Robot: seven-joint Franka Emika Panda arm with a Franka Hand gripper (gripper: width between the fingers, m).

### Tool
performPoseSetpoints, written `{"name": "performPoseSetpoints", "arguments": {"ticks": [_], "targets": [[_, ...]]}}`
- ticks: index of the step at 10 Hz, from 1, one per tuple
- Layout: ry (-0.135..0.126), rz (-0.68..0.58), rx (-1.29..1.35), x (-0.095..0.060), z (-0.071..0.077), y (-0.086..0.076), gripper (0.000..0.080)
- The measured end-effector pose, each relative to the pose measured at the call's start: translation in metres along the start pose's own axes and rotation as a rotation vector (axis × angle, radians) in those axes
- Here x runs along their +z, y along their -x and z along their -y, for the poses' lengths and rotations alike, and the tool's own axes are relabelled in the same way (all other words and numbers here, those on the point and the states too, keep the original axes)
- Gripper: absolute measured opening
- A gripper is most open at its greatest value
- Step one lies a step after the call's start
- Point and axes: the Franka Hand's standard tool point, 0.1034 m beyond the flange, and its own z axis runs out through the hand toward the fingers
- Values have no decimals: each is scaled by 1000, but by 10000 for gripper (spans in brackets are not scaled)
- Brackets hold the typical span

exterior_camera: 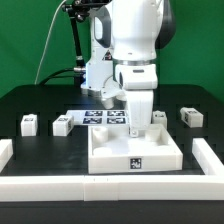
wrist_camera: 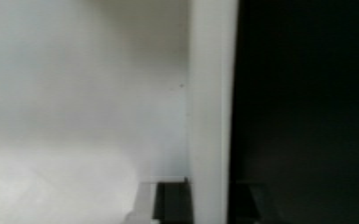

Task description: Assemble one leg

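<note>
Leg (exterior_camera: 30, 123) rests on the black bench (exterior_camera: 35, 100) at middle left, a second leg (exterior_camera: 62, 126) just right of it and a third leg (exterior_camera: 188, 116) at middle right. Between them, at lower centre, lies the panel (exterior_camera: 135, 152), with the marker board (exterior_camera: 100, 117) behind it. The fingers (exterior_camera: 137, 130) hang over the panel's far edge. I cannot tell what they are gripping; the wrist view is a white blur.

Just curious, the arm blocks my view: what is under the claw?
The claw hangs over the flat white panel. What it grips, and whether it touches the panel, is hidden by its own body.
</note>
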Motion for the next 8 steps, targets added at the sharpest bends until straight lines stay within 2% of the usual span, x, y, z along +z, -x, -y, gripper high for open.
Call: {"name": "performPoseSetpoints", "arguments": {"ticks": [4,8], "targets": [[22,-11,11,-1,-32,-27,59],[15,-6,42,-1,-39,-29,59]]}}
